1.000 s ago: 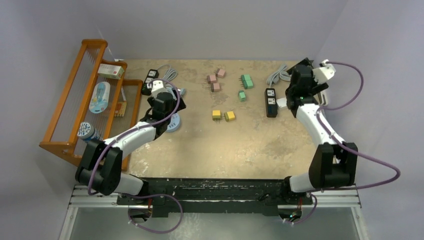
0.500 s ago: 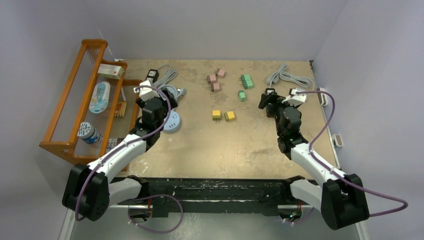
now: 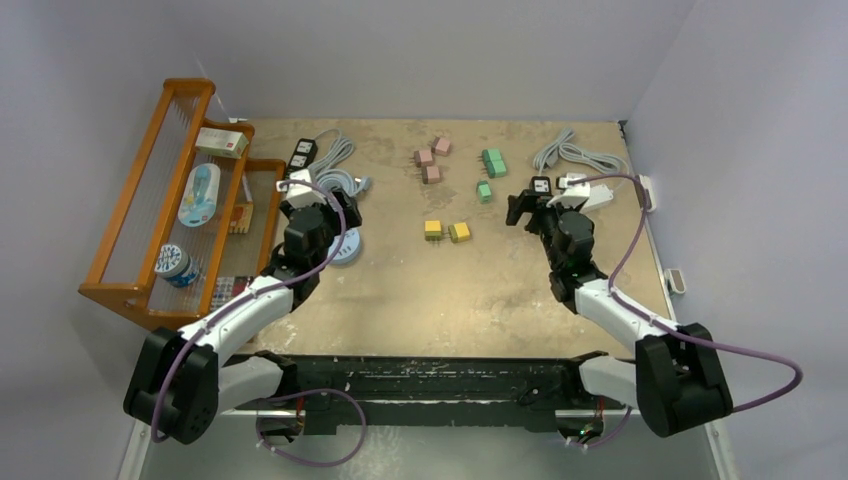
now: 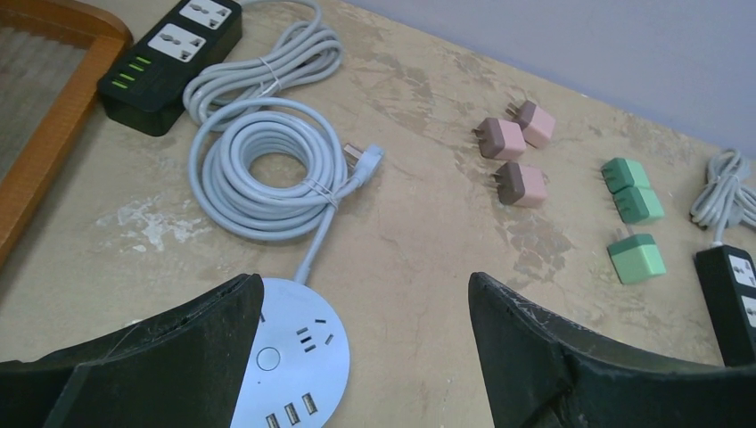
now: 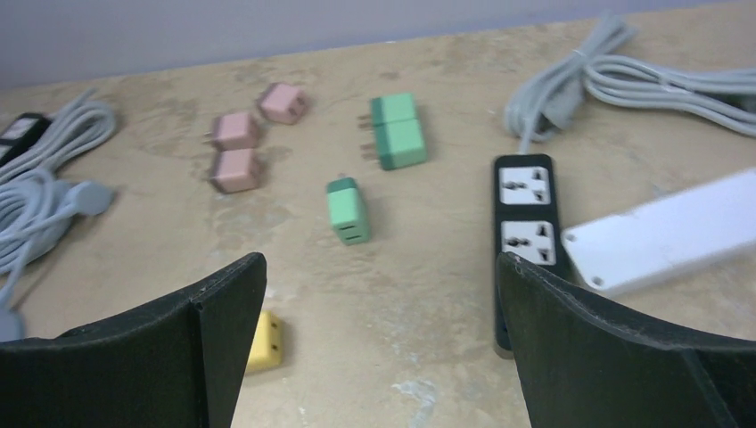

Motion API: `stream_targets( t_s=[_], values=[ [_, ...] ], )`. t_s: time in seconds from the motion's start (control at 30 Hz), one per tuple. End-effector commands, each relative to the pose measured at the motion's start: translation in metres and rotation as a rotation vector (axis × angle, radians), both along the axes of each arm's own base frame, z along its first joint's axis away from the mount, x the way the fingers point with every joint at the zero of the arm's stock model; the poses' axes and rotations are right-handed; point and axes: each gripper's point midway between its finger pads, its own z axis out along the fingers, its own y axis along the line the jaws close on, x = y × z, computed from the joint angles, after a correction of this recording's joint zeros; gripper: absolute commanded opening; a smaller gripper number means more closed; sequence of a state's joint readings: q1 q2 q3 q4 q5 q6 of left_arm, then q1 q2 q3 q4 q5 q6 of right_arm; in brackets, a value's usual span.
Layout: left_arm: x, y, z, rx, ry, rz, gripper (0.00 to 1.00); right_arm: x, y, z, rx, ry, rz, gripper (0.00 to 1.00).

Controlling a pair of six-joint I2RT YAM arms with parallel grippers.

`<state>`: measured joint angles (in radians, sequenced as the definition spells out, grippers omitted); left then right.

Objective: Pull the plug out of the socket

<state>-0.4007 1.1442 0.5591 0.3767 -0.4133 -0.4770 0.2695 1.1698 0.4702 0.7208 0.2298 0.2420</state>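
- Your left gripper [image 4: 357, 283] hangs low over the table [image 4: 419, 267], its fingers spread wide with nothing between them.
- Under the finger on the left of that wrist view lies the round white socket hub [image 4: 290, 357], face up. Its grey cable [image 4: 267, 169] is coiled just beyond it.
- Past the coil you see the left black power strip [image 4: 169, 45], close to the wooden rack [image 3: 130, 200].
- Your right gripper [image 5: 379, 259] is likewise spread wide and holds nothing.
- Ahead of the finger on the right of that wrist view sits the right black power strip [image 5: 528, 241], with two sockets facing up. A white power strip [image 5: 669, 232] lies against or just beside its right edge; you cannot tell which.
- The plugs all lie loose on the table, apart from every strip:
  - three pink plugs [image 5: 236, 131] in a cluster
  - a green pair [image 5: 397, 132] side by side
  - a single green plug [image 5: 348, 209] nearer the right gripper
  - two yellow plugs [image 3: 446, 231] between the two grippers
- The single green plug lies to the left of the right black power strip, near it but not touching.
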Motion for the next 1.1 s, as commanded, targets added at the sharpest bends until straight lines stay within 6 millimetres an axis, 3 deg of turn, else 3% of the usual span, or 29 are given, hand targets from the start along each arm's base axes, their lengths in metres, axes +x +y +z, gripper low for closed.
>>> stream_targets(
  t_s=[0.0,0.13,0.23,0.53,0.77,0.9,1.07],
  values=[
    [0.002,-0.015,0.011,-0.002,-0.055,-0.086,0.85,0.0,0.049,0.028,0.007,-0.135,0.276,0.99],
    [0.003,-0.018,0.008,-0.001,-0.051,-0.103,0.85,-0.005,0.07,0.029,0.028,-0.141,0.436,0.99],
    [0.002,-0.02,0.003,-0.002,-0.044,-0.115,0.85,-0.005,0.074,0.027,0.037,-0.136,0.484,0.99],
    [0.005,-0.019,-0.002,-0.006,-0.031,-0.107,0.85,0.008,0.051,0.017,0.016,-0.086,0.361,0.99],
    [0.006,-0.017,-0.004,-0.005,-0.024,-0.095,0.84,0.011,0.05,0.012,0.005,-0.083,0.353,0.99],
    [0.008,-0.013,-0.005,-0.005,-0.012,-0.07,0.74,0.013,0.05,0.011,0.002,-0.08,0.351,0.99],
    [0.007,-0.013,-0.004,-0.014,-0.028,-0.071,0.75,0.015,0.049,0.008,-0.001,-0.075,0.344,0.99]
  ],
)
